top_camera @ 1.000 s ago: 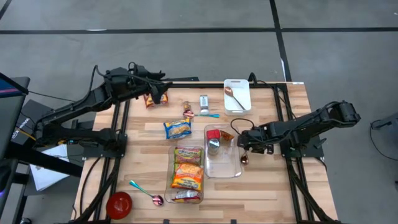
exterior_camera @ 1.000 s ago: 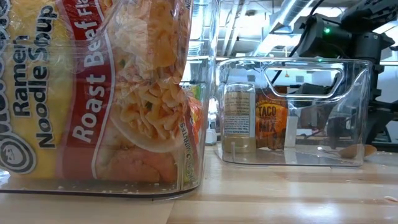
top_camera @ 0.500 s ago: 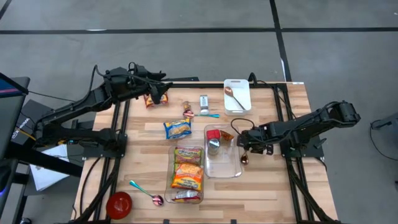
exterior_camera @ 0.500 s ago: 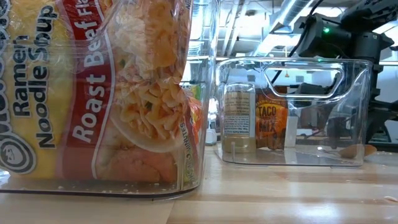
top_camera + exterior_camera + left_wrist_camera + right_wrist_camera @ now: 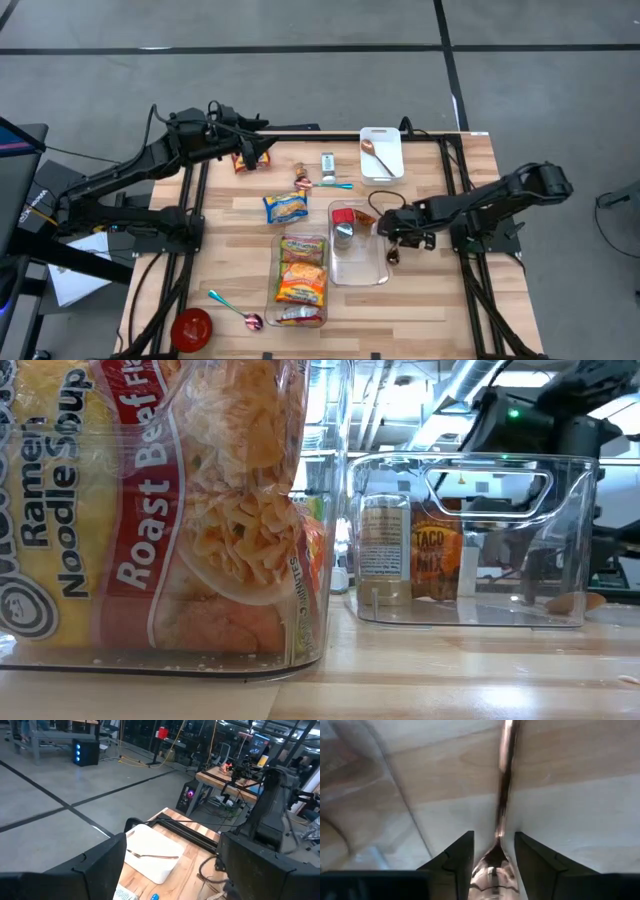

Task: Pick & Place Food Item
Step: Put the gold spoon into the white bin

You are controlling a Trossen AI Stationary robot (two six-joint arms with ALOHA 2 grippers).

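**Right arm low over a spoon beside the clear bin**

Right gripper (image 5: 392, 240): down at the table just off the right wall of the clear plastic handled bin (image 5: 358, 278). Its two dark fingers (image 5: 455, 860) stand narrowly apart, straddling a shiny metal spoon (image 5: 501, 795). The bowl end sits between the fingertips and the handle runs straight ahead, so the spoon's long axis lies in line with the gripper's reach. Whether the pads already touch the metal I cannot tell.

Left gripper (image 5: 248, 152): over the far left of the wooden table (image 5: 440, 310), high above the surface. Its fingers look well apart in its own wrist view, and it seems to carry nothing.

Food items:
- tan-labelled spice jar (image 5: 384, 550) and orange taco-mix packet (image 5: 435, 560), upright inside the handled bin
- yellow-and-red ramen noodle packs (image 5: 301, 270), inside the longer clear bin (image 5: 272, 300) alongside
- one yellow-and-blue noodle packet (image 5: 285, 206), loose on the table, between the two arms
- small spice bottle (image 5: 303, 178), farther back

Other: white rectangular tray (image 5: 385, 165) with a spoon on it.

Judgement: the loose noodle packet lies nearer the left arm, with its long side roughly along that arm's reach. The right arm is occupied with cutlery, not food.
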